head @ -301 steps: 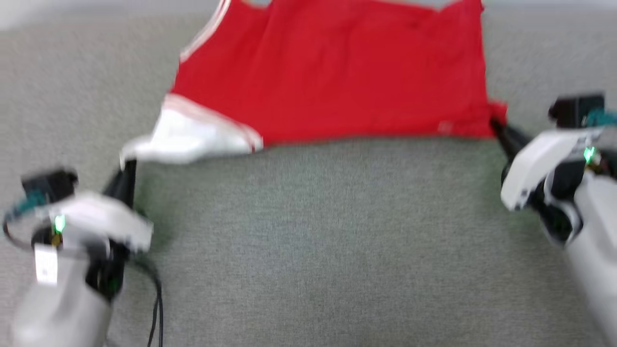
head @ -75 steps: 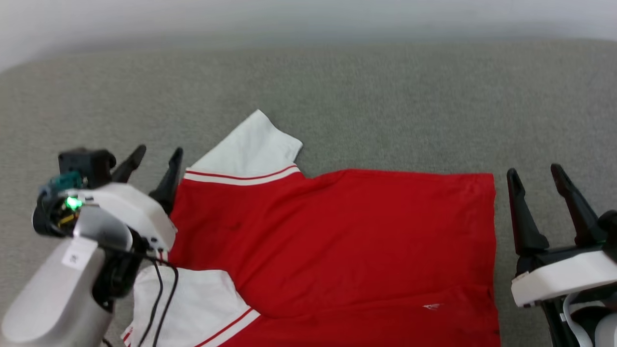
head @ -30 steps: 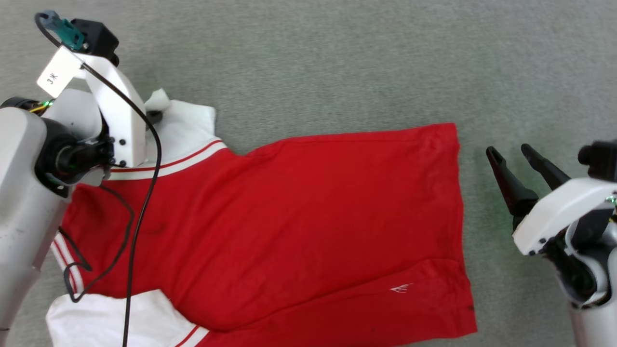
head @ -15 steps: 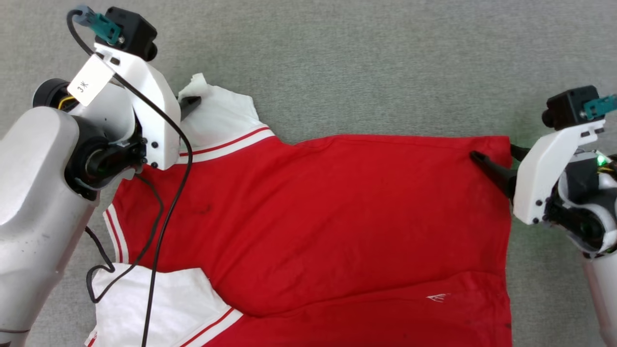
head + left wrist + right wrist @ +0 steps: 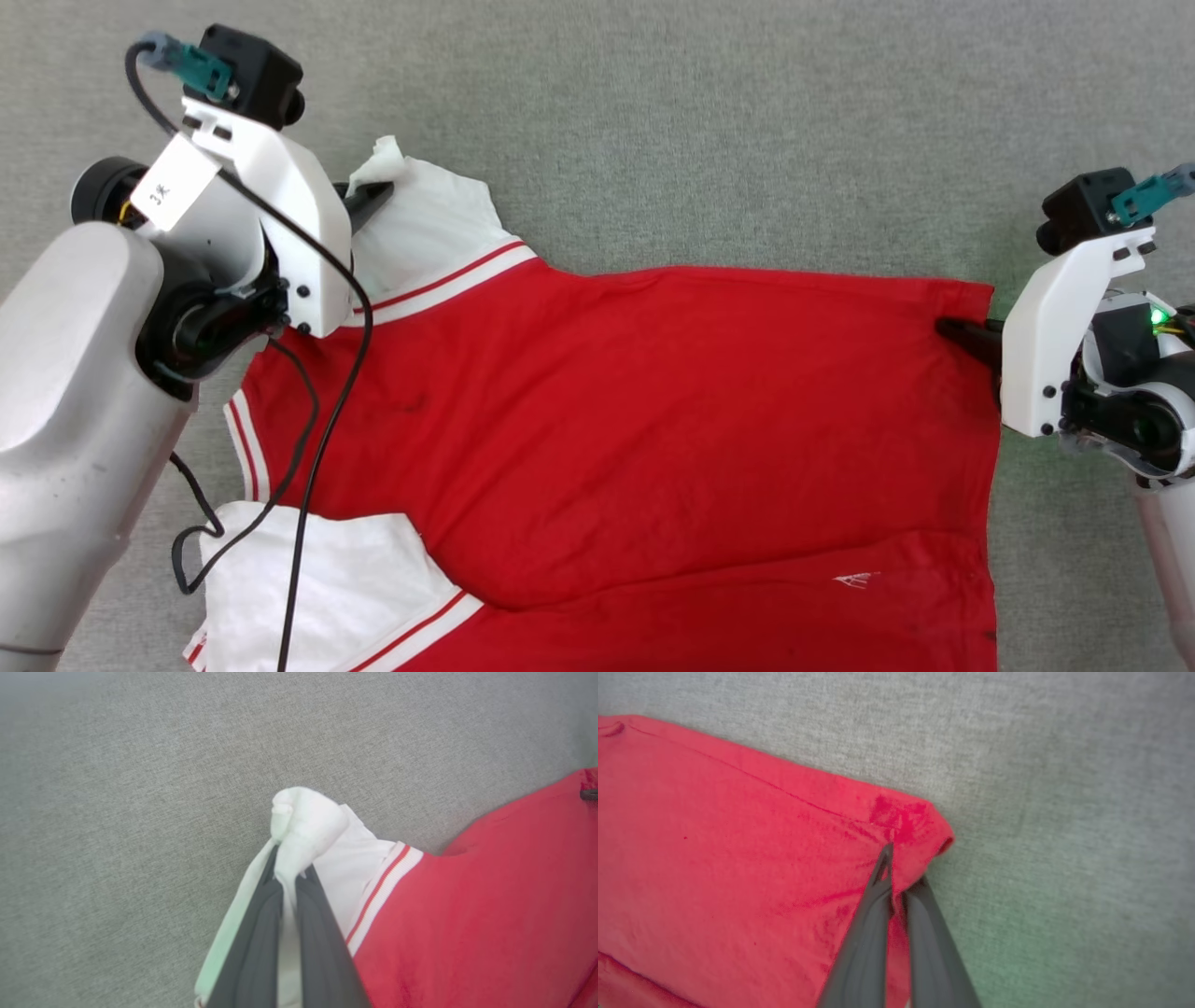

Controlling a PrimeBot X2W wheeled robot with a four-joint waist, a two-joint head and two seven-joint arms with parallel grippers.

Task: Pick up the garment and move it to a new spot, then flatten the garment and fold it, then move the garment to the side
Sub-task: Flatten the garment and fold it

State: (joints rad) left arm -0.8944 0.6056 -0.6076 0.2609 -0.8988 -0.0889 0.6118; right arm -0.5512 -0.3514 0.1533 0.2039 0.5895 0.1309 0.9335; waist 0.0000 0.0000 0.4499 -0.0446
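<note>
The garment is a red jersey with white sleeves and striped trim, spread flat on the grey cloth surface. My left gripper is shut on the tip of the far white sleeve; the left wrist view shows the white cloth bunched between the two dark fingers. At the right, my right gripper is shut on the garment's far right hem corner, with red cloth pinched between its fingers. A second white sleeve lies at the lower left.
The grey cloth surface stretches bare beyond the garment's far edge and to its right. A black cable hangs from my left wrist across the garment's left side.
My right gripper has closed on the garment's far right hem corner, where half a second ago its fingers stood apart around it. The left gripper has kept its hold on the white sleeve.
</note>
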